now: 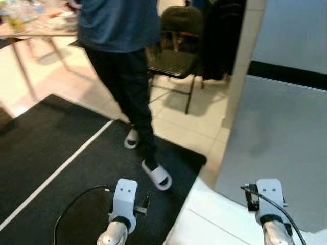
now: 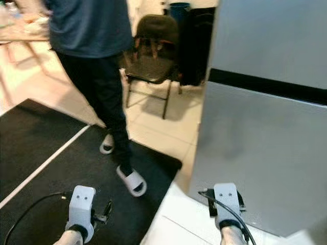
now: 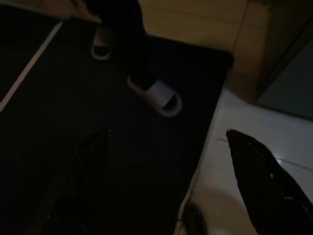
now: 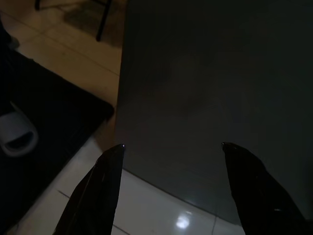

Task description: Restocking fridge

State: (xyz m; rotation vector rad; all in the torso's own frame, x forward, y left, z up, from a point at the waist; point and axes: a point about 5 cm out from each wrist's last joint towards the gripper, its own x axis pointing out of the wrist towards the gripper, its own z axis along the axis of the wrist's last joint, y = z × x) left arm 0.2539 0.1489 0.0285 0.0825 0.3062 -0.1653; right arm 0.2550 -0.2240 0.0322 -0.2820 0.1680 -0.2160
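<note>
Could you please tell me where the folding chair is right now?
In the head views, the folding chair stands on the pale tile floor ahead, just behind the person and left of the grey fridge, beyond the black mat.

Person: cut off above the torso by the top edge in both eye views; hands not visible.
Fridge: top and right side run out of frame ahead of the right gripper; handle and door seam cannot be made out.
Chair: partly hidden behind the person.
Surface at far left: clutter on it too blurred to identify.
Left gripper: finger bases cut off, view very dark.
</note>
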